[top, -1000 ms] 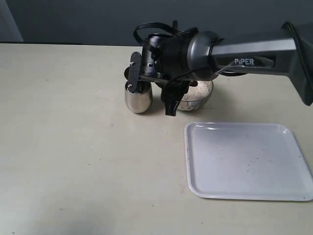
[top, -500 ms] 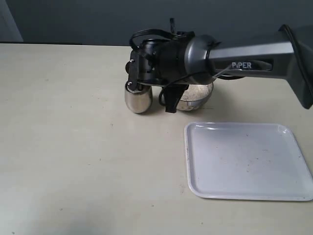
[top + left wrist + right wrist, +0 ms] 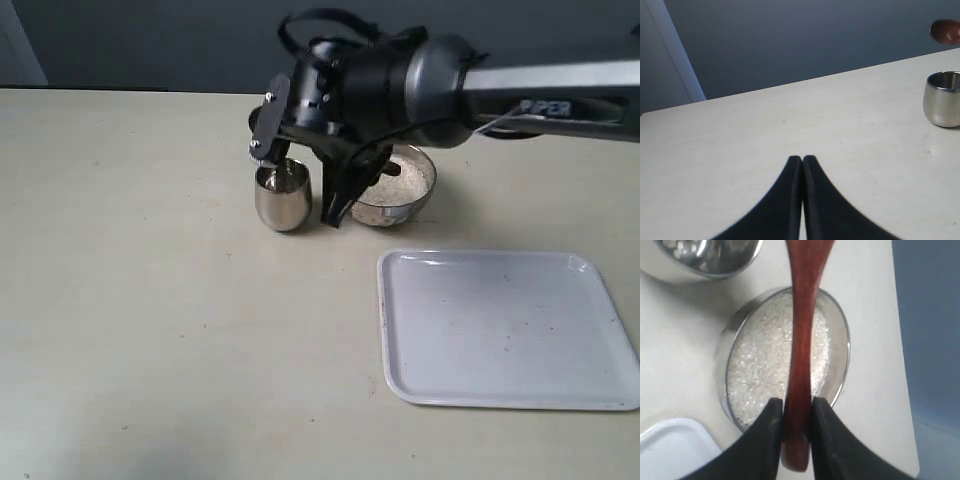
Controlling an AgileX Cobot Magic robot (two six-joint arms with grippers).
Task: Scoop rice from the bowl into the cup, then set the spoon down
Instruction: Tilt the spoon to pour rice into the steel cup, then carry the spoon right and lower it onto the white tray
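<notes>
My right gripper [image 3: 798,407] is shut on the handle of the reddish-brown wooden spoon [image 3: 802,335], near its end. The handle runs above the metal bowl [image 3: 840,330], which is filled with white rice [image 3: 765,360]. In the left wrist view the spoon's scoop [image 3: 946,31] hangs in the air above the steel cup [image 3: 942,100]. The cup [image 3: 283,197] stands just left of the bowl [image 3: 400,190], and a few grains lie in the cup [image 3: 682,247]. The right gripper [image 3: 338,205] hovers between the two. My left gripper [image 3: 803,160] is shut on nothing, high over bare table far from the cup.
A white tray [image 3: 505,330] lies on the table in front of the bowl, to the right; its corner [image 3: 670,445] shows in the right wrist view. The right arm's dark body [image 3: 400,80] hangs over the bowl and cup. A dark wall stands behind the table.
The right arm has risen and turned over the cup and bowl. The spoon's scoop, down at the cup's mouth before, now hangs above it. More of the bowl's rice shows.
</notes>
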